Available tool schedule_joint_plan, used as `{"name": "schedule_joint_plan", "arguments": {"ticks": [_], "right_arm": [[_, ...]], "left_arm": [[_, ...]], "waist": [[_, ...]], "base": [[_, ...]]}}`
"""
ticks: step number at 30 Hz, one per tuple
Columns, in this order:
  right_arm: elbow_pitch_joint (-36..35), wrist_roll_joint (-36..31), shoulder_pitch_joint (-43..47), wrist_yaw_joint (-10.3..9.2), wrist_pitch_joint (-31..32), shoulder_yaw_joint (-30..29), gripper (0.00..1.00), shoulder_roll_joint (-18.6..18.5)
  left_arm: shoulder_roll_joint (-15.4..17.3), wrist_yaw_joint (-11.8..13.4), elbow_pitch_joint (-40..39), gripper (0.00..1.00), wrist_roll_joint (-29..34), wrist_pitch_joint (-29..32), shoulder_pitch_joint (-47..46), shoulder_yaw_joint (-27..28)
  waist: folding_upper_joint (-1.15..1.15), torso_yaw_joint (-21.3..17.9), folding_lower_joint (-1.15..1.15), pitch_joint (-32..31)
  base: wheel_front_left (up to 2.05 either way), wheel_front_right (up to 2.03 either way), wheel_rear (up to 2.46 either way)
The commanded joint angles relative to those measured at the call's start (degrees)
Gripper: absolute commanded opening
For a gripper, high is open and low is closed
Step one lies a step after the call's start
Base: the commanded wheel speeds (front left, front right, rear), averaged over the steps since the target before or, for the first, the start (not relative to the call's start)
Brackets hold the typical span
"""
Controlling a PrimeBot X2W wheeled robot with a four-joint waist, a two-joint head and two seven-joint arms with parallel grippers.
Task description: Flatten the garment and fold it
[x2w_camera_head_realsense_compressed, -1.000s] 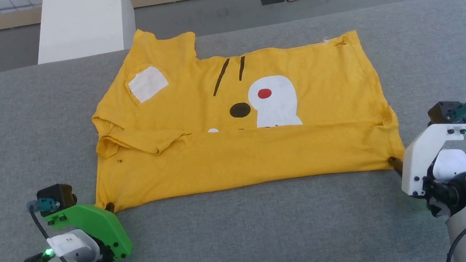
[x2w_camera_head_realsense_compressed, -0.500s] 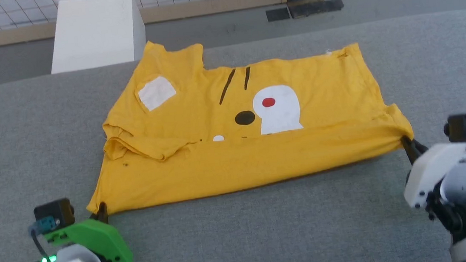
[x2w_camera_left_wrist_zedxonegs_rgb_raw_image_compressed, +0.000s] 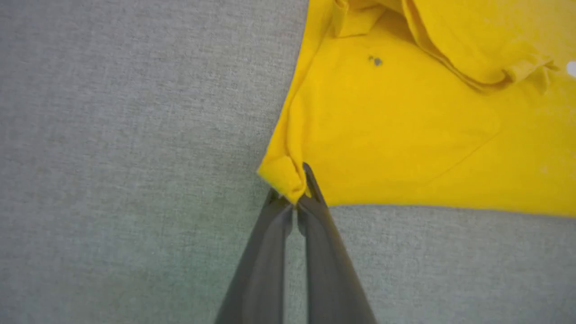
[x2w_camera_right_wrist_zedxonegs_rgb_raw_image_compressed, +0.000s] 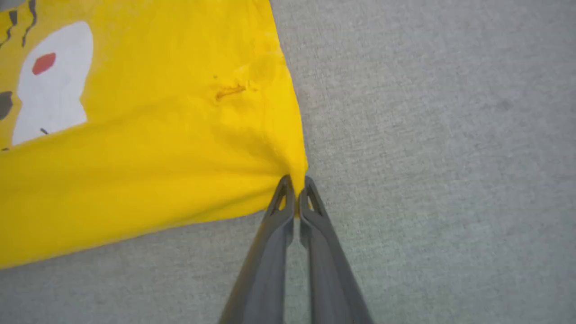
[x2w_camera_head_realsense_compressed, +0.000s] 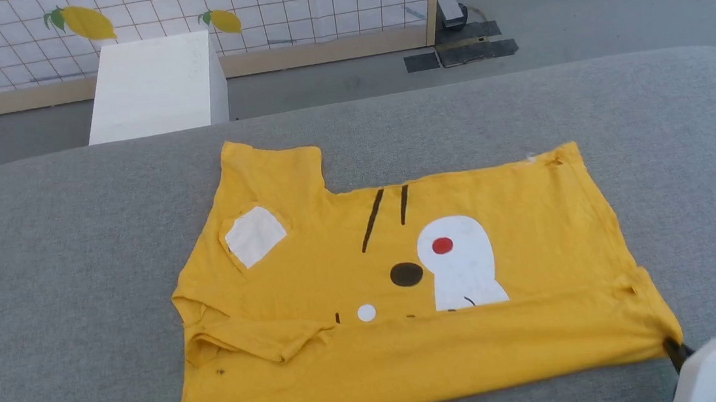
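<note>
Since the picture one second back, the right jaws have gone from apart to closed on cloth. The head camera has also tilted up, so the garment's downward shift in the head view is only partly a move of the garment.

1. Jaws. The right jaws are fully closed on the near right corner of the garment (x2w_camera_right_wrist_zedxonegs_rgb_raw_image_compressed: pixel 148 171), with cloth puckered into the tips. The left jaws are likewise closed, pinching the rolled near left corner. Both corners sit low over the worktop (x2w_camera_head_realsense_compressed: pixel 62 269); whether they are raised clear of it cannot be told.

2. Garment. It lies spread across the middle of the worktop. Its near long side is turned over onto itself as a plain yellow band, covering the lower edge of the face print (x2w_camera_head_realsense_compressed: pixel 459 263). The near left sleeve (x2w_camera_head_realsense_compressed: pixel 253 339) is bunched and tucked along the band's edge. The far sleeve lies flat, with the white patch (x2w_camera_head_realsense_compressed: pixel 254 236) beside it. A small hole (x2w_camera_left_wrist_zedxonegs_rgb_raw_image_compressed: pixel 375 60) shows near the left corner.

3. Progress (judgement). Flattening looks largely done and one lengthwise fold appears to be laid. The bunched sleeve and the further folds remain.

4. Containers. A white box (x2w_camera_head_realsense_compressed: pixel 156 82) stands on the floor beyond the worktop's far edge. Whether it is open or holds anything cannot be told.
</note>
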Motion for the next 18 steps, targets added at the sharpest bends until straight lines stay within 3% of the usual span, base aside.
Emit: {"name": "schedule_joint_plan", "arguments": {"ticks": [1,10,11,12,13,14,18], "right_arm": [[0.3,-0.1,0.9,-0.1,0.9,-0.6,0.0,-0.1],[6.8,0.1,0.8,-0.1,0.5,-0.5,0.0,-0.1],[7.2,0.5,0.6,-0.1,0.0,-0.3,0.18,-0.1],[7.4,1.1,0.4,-0.1,-0.8,0.0,0.78,-0.1],[7.4,1.3,0.4,-0.1,-1.6,0.4,1.0,-0.1],[7.1,1.5,0.3,-0.1,-2.7,0.7,1.0,-0.1],[5.4,1.8,-0.1,-0.1,-9.1,0.4,1.0,-0.1]], "left_arm": [[0.6,0.6,-0.4,0.0,-0.4,0.5,0.9,-0.1],[-1.1,-1.6,4.5,0.0,-1.4,0.0,-0.2,-2.1],[-1.4,-1.6,4.8,0.0,-1.5,-0.8,-0.6,-1.8],[-1.8,-1.9,5.0,0.71,-1.6,-1.8,-1.0,-1.6],[-2.1,-2.3,5.1,0.86,-1.9,-2.4,-1.3,-1.4],[-2.3,-2.7,5.1,1.0,-2.1,-3.2,-1.7,-1.2],[-1.8,-4.5,3.9,1.0,-1.0,-7.8,-4.1,-0.4]], "waist": [[0.0,0.1,0.0,0.2],[0.0,0.2,0.0,0.8],[0.0,0.2,0.0,0.8],[0.0,0.3,0.0,0.8],[0.0,0.4,0.0,0.8],[0.0,0.4,0.0,0.8],[0.0,0.6,0.0,0.8]], "base": [[0.0,0.0,0.0],[0.0,0.0,0.0],[0.0,0.0,0.0],[0.0,0.0,0.0],[0.0,0.0,0.0],[0.0,0.0,0.0],[0.0,0.0,0.0]]}}
